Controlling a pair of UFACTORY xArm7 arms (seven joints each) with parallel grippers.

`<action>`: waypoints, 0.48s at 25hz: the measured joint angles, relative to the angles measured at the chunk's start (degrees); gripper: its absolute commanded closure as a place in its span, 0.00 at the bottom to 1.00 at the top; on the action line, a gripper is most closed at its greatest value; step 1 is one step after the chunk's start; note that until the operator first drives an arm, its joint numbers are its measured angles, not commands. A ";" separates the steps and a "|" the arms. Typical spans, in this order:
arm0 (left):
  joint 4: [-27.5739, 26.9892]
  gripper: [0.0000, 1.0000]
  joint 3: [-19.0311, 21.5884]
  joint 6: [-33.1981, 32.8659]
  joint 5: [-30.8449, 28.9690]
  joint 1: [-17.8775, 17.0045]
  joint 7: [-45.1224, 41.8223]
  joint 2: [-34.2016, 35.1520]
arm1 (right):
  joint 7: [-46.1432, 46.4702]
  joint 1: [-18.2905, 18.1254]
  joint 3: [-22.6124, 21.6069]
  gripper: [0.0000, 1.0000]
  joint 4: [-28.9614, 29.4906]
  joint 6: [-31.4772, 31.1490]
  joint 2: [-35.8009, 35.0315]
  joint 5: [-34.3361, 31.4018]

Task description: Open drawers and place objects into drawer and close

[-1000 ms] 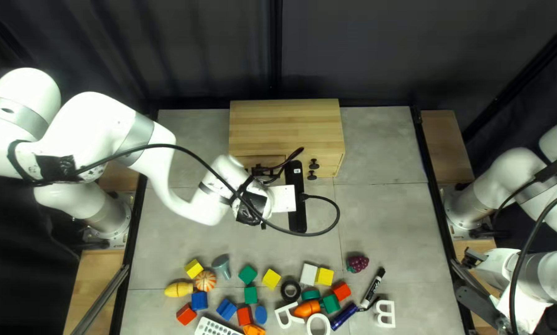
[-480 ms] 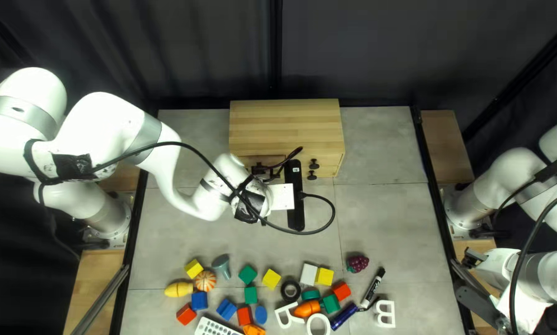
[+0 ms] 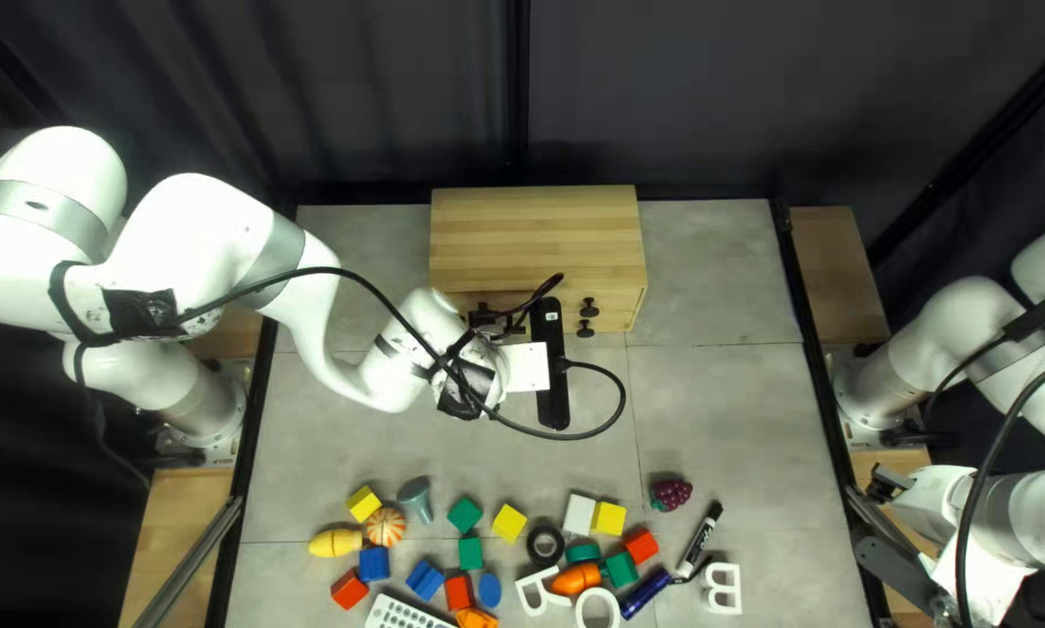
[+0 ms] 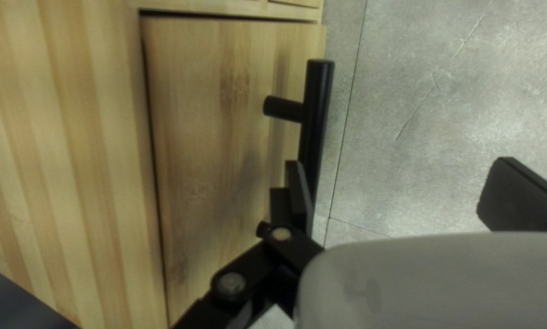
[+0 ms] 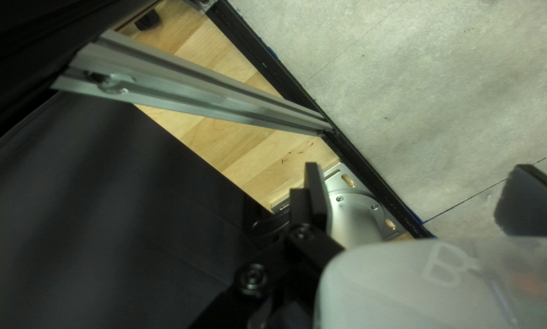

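Note:
My left gripper (image 3: 511,322) is at the front of the wooden cabinet (image 3: 534,227), largely hidden by its own arm and cables. In the left wrist view that gripper (image 4: 407,192) stands open; one finger overlaps the black bar handle (image 4: 317,116) on the wooden front panel (image 4: 218,122), contact unclear. A dark seam borders the panel. Near the table's right edge is my right gripper (image 3: 891,482); the right wrist view shows this gripper (image 5: 424,198) open and holding nothing. Colored blocks (image 3: 465,514), a grape bunch (image 3: 670,494) and a marker (image 3: 700,537) lie at the table's near side.
Two black knobs (image 3: 589,308) stick out from the cabinet's right front. A black cable (image 3: 601,432) loops beside my left wrist. White letters (image 3: 723,589), black tape (image 3: 544,543) and a toy pumpkin (image 3: 385,526) lie among the blocks. A metal rail (image 5: 200,88) is near my right gripper.
My left wrist and its cable loop have shifted slightly toward the left of the top left view, while the upper links moved slightly right. The right arm and the table objects stay put.

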State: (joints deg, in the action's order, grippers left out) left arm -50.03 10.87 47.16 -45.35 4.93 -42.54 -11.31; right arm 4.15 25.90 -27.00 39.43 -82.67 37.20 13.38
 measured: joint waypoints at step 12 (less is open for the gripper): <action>0.82 0.00 -0.59 -1.46 -1.05 0.44 -0.90 -0.39 | 0.00 0.00 0.00 0.00 0.00 0.00 0.00 0.00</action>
State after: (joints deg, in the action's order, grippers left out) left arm -49.21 10.28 45.70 -46.39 5.36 -43.44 -11.71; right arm 4.15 25.90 -27.00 39.43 -82.67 37.20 13.38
